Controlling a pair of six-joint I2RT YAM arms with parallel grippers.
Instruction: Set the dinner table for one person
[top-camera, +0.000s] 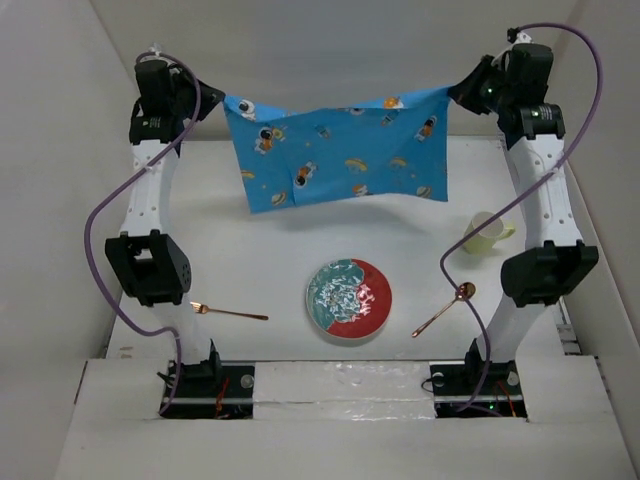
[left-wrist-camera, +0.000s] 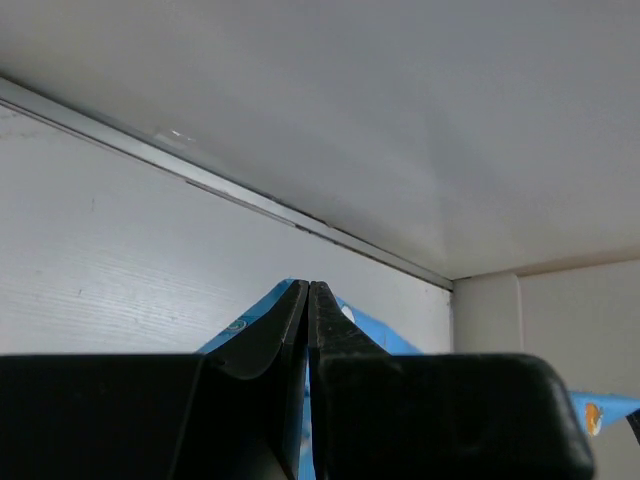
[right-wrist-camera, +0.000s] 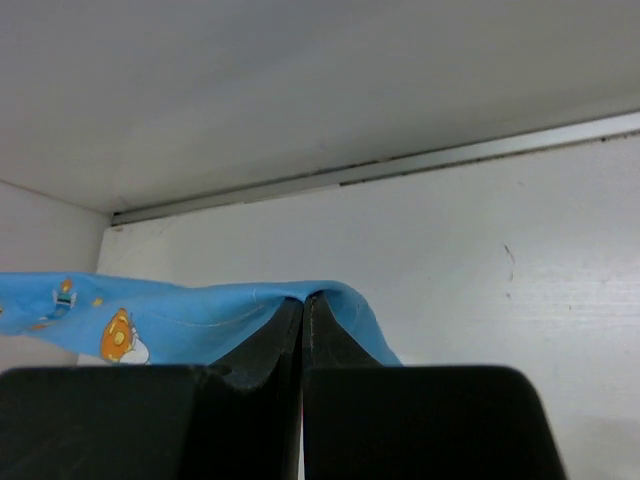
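Observation:
A blue space-print placemat (top-camera: 335, 150) hangs stretched in the air over the far part of the white dinner table (top-camera: 260, 260). My left gripper (top-camera: 218, 102) is shut on its top left corner, my right gripper (top-camera: 456, 91) shut on its top right corner. In the left wrist view the closed jaws pinch blue cloth (left-wrist-camera: 362, 325) at the left gripper (left-wrist-camera: 308, 285). The right wrist view shows the placemat (right-wrist-camera: 180, 315) draped over the tips of the right gripper (right-wrist-camera: 303, 298). The mat sags in the middle.
A red and teal plate (top-camera: 348, 298) lies near the front centre. A copper fork (top-camera: 228, 312) lies to its left and a copper spoon (top-camera: 446, 307) to its right. A pale yellow mug (top-camera: 486, 233) stands at the right. White walls enclose the table.

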